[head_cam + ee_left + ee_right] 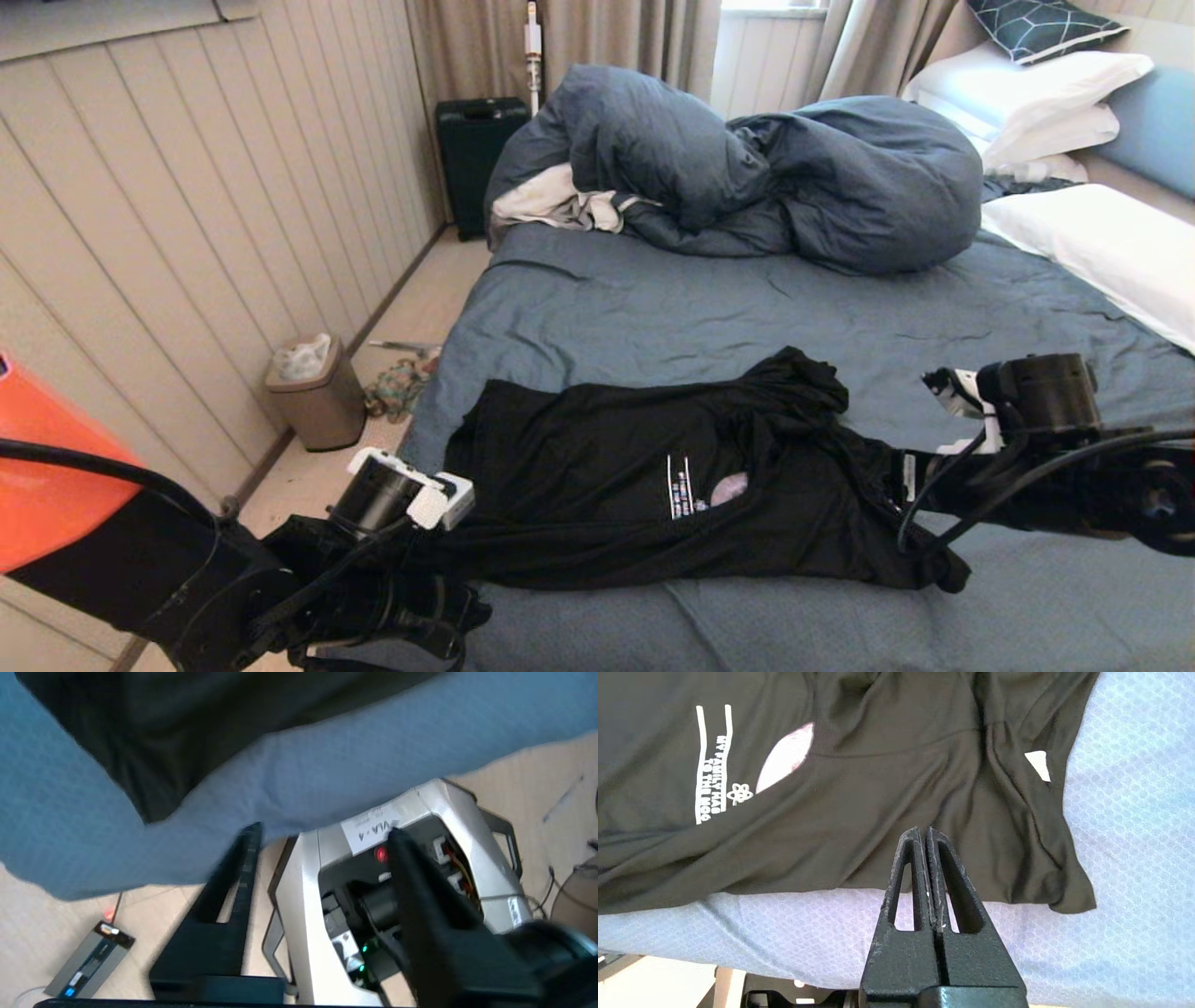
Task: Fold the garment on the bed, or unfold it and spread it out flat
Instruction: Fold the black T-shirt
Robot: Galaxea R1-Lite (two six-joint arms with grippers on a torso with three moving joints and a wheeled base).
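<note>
Black T-shirt lying crumpled and partly folded over itself across near part of bed, long axis left to right, on slate-blue sheet. White lettering with two white bars and a sliver of pale moon print showing at mid-shirt; small white tag visible near right-hand end. Upper edge bunched into a ridge toward the duvet side.

Left gripper off the bed's near left corner, over the edge of the sheet, above floor and robot base. Jaws parted, gap clear between the two fingers, nothing between them; shirt's edge nearby but apart.

Right gripper at near edge of shirt, right-hand half. Jaws pressed fully together, tips over black cloth; no fabric seen pinched between them.

Slate-blue duvet heaped at far side with white-grey cloth tucked under its left end. White pillows at right. Small open bin on floor by panelled wall; dark suitcase beyond.
</note>
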